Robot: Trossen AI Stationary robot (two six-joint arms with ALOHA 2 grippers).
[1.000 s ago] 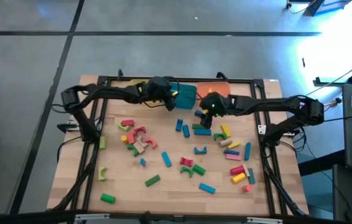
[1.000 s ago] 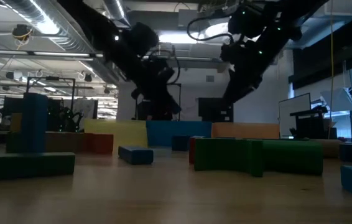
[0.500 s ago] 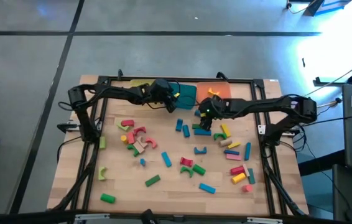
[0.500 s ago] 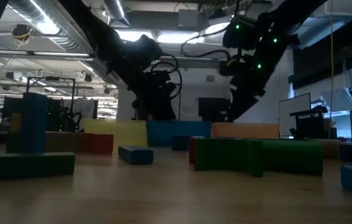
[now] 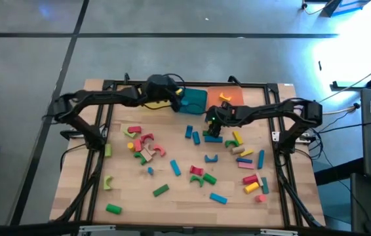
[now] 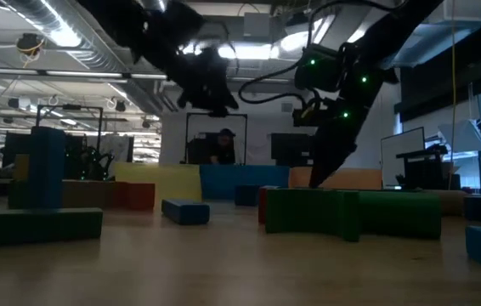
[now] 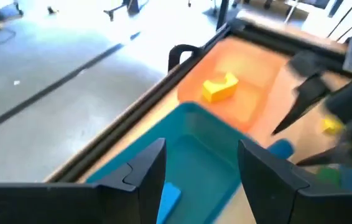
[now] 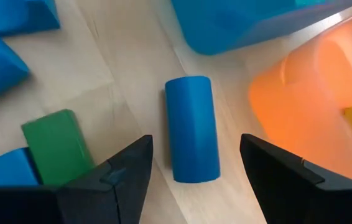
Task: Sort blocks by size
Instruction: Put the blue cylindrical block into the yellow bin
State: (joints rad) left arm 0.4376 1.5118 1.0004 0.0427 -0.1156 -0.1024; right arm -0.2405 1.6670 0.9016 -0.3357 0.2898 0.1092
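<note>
Sorting had barely begun: the right pincer (image 8: 191,186), fingers apart, straddled a blue cylinder block (image 8: 192,128), the left pincer (image 7: 201,180) hung open and empty over the teal plastic tray (image 7: 194,149), and most blocks lay loose on the wooden counter (image 5: 126,180).

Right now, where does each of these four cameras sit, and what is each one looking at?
High view: above the table, looking straight down; both arms show.
Low view: at tabletop height, looking level across into the room; both arms come in from above.
Left wrist view: on the left arm, over the teal tray; left gripper open.
Right wrist view: on the right arm, looking down at a blue cylinder; right gripper open.
Shared: the orange tray with its yellow block shows in the high view too.
</note>
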